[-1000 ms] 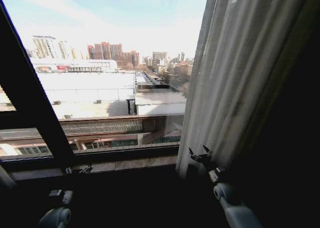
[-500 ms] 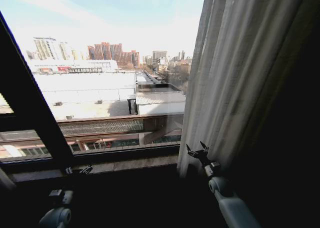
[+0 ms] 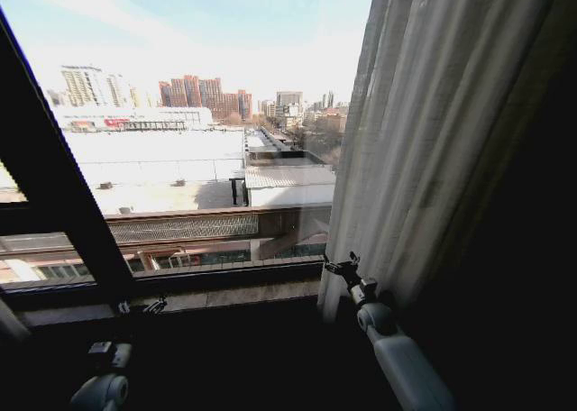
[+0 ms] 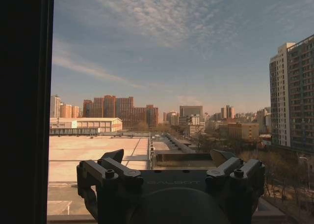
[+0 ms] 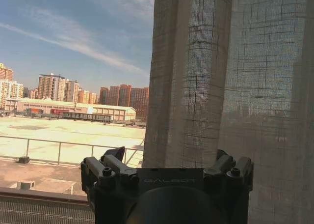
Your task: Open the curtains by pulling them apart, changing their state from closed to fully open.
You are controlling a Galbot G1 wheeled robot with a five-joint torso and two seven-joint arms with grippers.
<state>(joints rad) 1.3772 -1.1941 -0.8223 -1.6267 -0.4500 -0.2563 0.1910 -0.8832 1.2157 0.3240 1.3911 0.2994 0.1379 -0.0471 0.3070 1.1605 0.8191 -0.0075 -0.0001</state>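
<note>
One curtain, sheer, cream and pleated, hangs gathered on the right side of the window and gets darker toward the far right. My right gripper is raised at the curtain's left edge, just above the sill, and it is open. In the right wrist view the curtain hangs just beyond the open gripper, and its edge falls between the two spread fingers. My left gripper waits low by the sill on the left. The left wrist view shows this gripper open and facing the bare glass.
A black window frame bar slants across the left of the glass. The sill runs below the window, with dark wall beneath it. The pane between the bar and the curtain is uncovered, and rooftops and city buildings show through it.
My right gripper has moved left and slightly up, from in front of the curtain's hem to its left edge. The left arm has not moved.
</note>
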